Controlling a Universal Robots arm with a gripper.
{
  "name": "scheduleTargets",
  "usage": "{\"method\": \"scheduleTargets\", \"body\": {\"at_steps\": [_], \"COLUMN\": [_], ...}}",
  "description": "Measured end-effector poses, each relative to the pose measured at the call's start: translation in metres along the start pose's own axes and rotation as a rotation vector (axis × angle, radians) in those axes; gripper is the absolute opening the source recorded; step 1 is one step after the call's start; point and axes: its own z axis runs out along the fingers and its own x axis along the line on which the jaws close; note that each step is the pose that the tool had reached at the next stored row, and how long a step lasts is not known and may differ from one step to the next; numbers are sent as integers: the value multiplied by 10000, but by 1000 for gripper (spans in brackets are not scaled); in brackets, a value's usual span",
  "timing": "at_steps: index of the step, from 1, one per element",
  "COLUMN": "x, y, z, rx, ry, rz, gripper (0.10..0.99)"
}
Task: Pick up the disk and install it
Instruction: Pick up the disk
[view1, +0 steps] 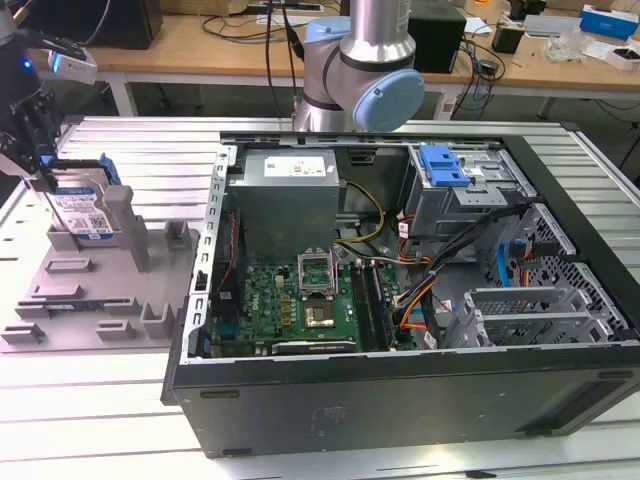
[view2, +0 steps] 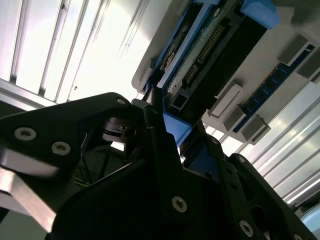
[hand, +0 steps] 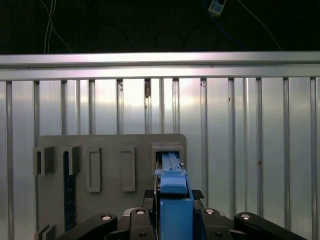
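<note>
Ribbed aluminium tabletop is carrying every item listed, and wooden benches are standing behind it.

Item one: an open black computer case is lying on its side across the middle and the exterior view's right. It is showing a grey metal box, a green circuit board and a ribbed blue latch.

Item two: the robot arm is rising behind the case.

Item three: a grey slotted holder is lying flat at the exterior view's left, just beside the case.

Item four: the disk is standing on edge in one slot of that holder, its white-and-blue label showing.

Item five: the gripper is reaching down over the disk's end. In the second wrist view its fingers are opening beside the blue bracket, releasing the disk.
</note>
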Motion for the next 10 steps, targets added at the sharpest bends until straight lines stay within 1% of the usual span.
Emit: {"method": "scheduleTargets", "body": {"at_steps": [10], "x": [4], "y": [0], "z": [0], "rx": [0], "ry": [1], "rz": [0], "gripper": [365]}}
